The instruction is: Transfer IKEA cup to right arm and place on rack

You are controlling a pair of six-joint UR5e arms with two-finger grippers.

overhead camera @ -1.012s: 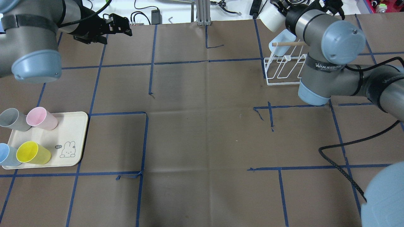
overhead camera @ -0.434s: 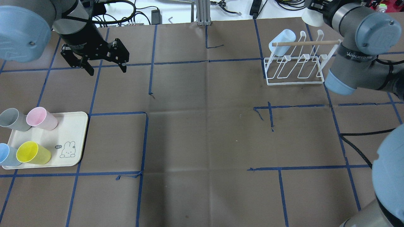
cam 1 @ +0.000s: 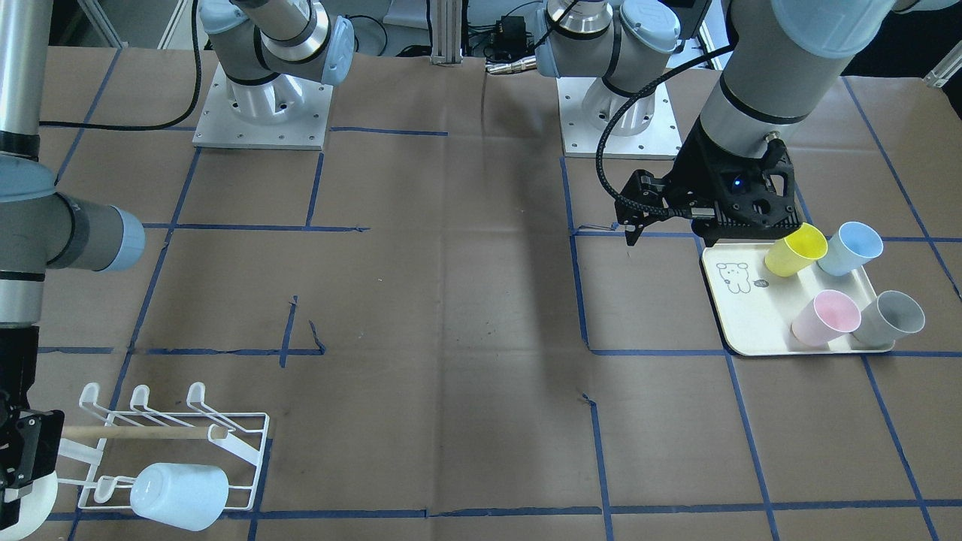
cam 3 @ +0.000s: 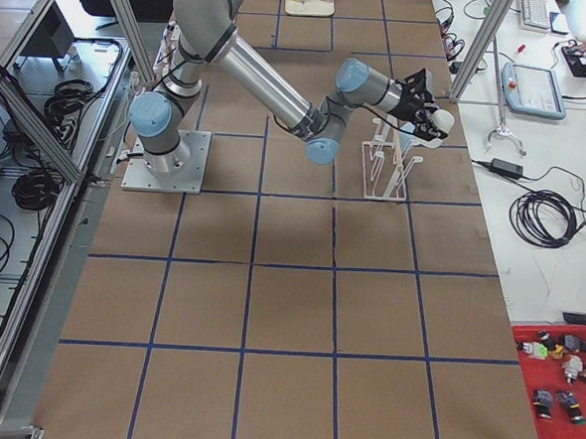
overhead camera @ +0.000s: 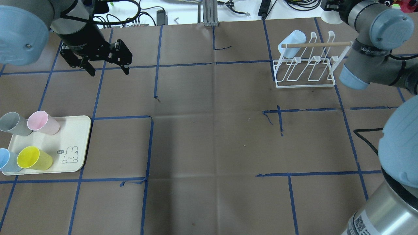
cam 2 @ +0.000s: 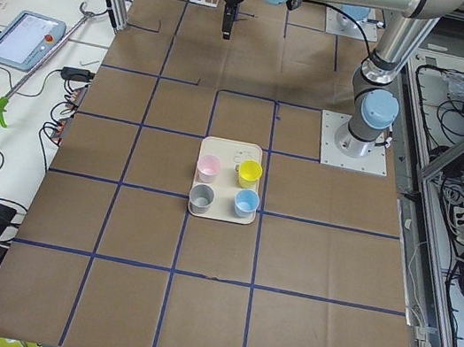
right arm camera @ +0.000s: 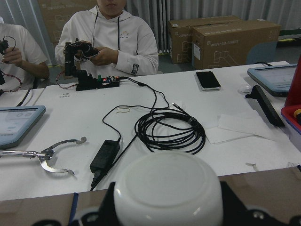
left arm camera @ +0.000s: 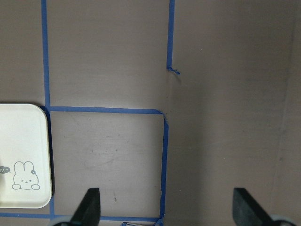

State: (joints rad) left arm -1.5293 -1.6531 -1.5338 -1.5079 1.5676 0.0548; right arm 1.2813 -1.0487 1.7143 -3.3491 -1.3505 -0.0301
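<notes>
**White cup gripped beside the rack, left gripper empty**

We see the right arm reaching into the upper right corner of the overhead view. Its right gripper is closed on a white cup, with a black finger pressed against each side of the cup. The cup's rounded end fills the lower middle of the right wrist view. In the front-facing view the cup sits in the lower left corner, just beside the end of the rack and not on any prong. We cannot tell whether it touches the wire. A wooden dowel lies across the top of the rack, and a light-blue cup hangs tilted on the prong at the opposite end.

The left gripper hangs in the upper left of the overhead view. Its fingers are spread wide with nothing between them, only the brown table below.

A cream tray at the lower left holds a grey cup, a pink cup, a blue cup and a yellow cup.
</notes>
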